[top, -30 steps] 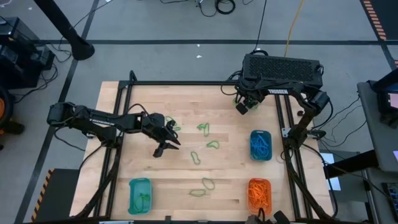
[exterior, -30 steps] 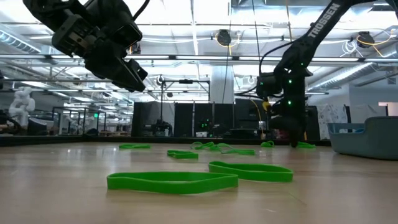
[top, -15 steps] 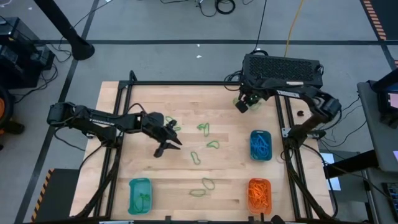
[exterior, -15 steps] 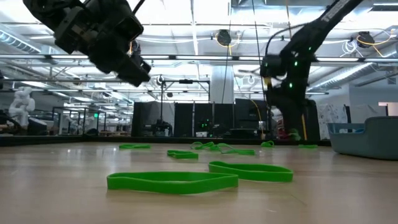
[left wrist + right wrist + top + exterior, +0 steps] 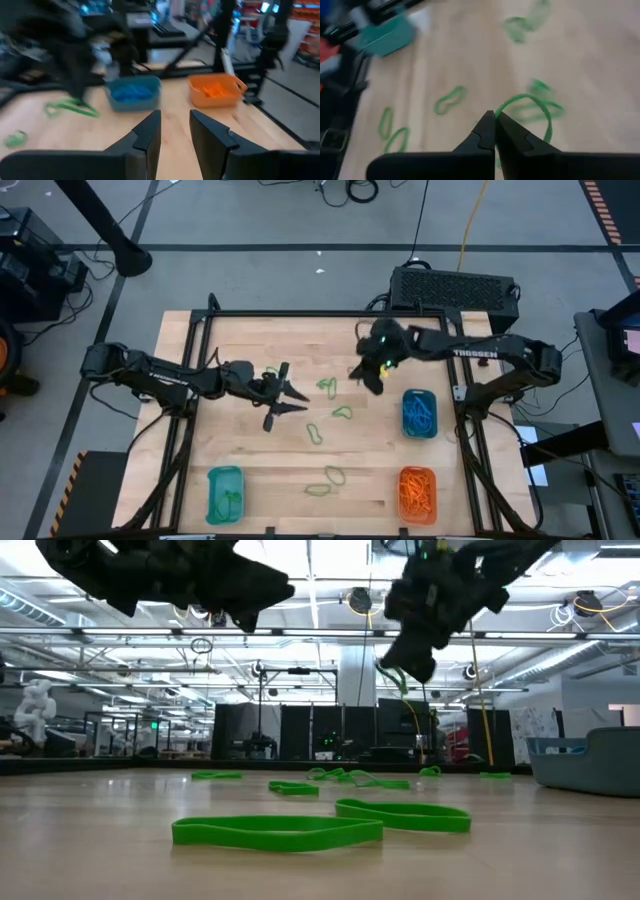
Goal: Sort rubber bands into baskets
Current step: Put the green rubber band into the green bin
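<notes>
Wooden bench (image 5: 300, 435) is lying under both arms, workshop racks and ceiling lights showing beyond it. At its near left corner a teal basket (image 5: 225, 492) is sitting with a few green loops inside.

Left claw (image 5: 285, 393) is hovering left of centre, fingers parted and gripping nothing; its wrist view is showing bare wood between the two fingers.

Loose green bands (image 5: 327, 387) are lying scattered down the middle of the bench, a couple of them (image 5: 324, 482) near the front edge.

Right claw (image 5: 371, 377) is hanging just right of that middle scatter, clear of the wood, jaws clenched on a green rubber band (image 5: 527, 107); the loop is trailing from the fingertips, seen dangling in the low view too (image 5: 395, 677).

Blue basket (image 5: 419, 412) and orange basket (image 5: 417, 491) are standing along the right side, already holding bands of their own colours.

The relation that matters: the held loop is green, and the green-filled teal basket is lying diagonally across the bench from the right claw, toward the near left. The left claw looks nearer to it, so the carry is probably a handover from the right arm to the left.
</notes>
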Action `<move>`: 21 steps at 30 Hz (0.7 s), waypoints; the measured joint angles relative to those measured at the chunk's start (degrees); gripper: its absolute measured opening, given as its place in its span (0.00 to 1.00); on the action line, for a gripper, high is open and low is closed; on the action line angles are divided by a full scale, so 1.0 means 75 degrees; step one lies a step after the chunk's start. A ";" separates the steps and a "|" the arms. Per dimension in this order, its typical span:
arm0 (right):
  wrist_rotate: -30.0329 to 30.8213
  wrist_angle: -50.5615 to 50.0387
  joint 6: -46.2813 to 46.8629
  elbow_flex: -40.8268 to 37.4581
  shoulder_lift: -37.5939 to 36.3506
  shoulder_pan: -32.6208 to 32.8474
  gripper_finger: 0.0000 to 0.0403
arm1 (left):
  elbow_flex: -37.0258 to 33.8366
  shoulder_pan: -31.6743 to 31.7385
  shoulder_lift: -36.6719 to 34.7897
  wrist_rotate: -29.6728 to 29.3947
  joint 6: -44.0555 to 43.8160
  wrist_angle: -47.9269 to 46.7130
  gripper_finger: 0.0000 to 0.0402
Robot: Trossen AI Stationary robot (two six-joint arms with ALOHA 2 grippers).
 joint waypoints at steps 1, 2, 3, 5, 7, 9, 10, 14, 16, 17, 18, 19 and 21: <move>-0.0010 0.0155 -0.0061 0.0001 0.0026 0.0239 0.00 | 0.0002 -0.0019 0.0046 -0.0092 0.0061 0.0141 0.27; -0.0007 0.0352 -0.0096 0.0001 0.0062 0.0474 0.00 | 0.0003 -0.0052 0.0099 -0.0149 0.0092 0.0209 0.27; -0.0004 0.0589 -0.0105 0.0001 0.0105 0.0676 0.00 | 0.0003 -0.0084 0.0162 -0.0182 0.0112 0.0295 0.27; -0.0019 0.1021 -0.0112 0.0001 0.0167 0.1054 0.00 | 0.0003 -0.0175 0.0307 -0.0364 0.0111 0.0509 0.27; -0.0184 0.1577 -0.0216 0.0001 0.0229 0.1386 0.00 | 0.0003 -0.0283 0.0462 -0.0632 0.0226 0.0613 0.27; -0.0426 0.2043 -0.0305 0.0001 0.0248 0.1656 0.00 | 0.0003 -0.0359 0.0683 -0.0846 0.0312 0.0691 0.27; -0.0581 0.2283 -0.0338 0.0001 0.0251 0.1768 0.00 | 0.0003 -0.0392 0.0791 -0.0935 0.0312 0.0776 0.27; -0.0862 0.2864 -0.0523 0.0004 0.0251 0.2105 0.00 | 0.0003 -0.0367 0.1160 -0.0988 -0.0404 0.1544 0.27; -0.0909 0.2997 -0.0606 0.0004 0.0251 0.2215 0.00 | 0.0003 -0.0330 0.1357 -0.0891 -0.0543 0.2014 0.29; -0.0908 0.3062 -0.0659 0.0004 0.0251 0.2262 0.00 | 0.0004 -0.0327 0.1430 -0.0891 -0.0545 0.2159 0.30; -0.0912 0.3112 -0.0697 0.0004 0.0251 0.2300 0.00 | 0.0021 -0.0335 0.1513 -0.0865 -0.0548 0.2264 0.32; -0.0906 0.3139 -0.0736 0.0004 0.0251 0.2330 0.00 | 0.0089 -0.0350 0.1594 -0.0846 -0.0548 0.2296 0.35; -0.0895 0.3302 -0.0777 0.0004 0.0254 0.2390 0.00 | 0.0249 -0.0395 0.1744 -0.0842 -0.0551 0.2282 0.41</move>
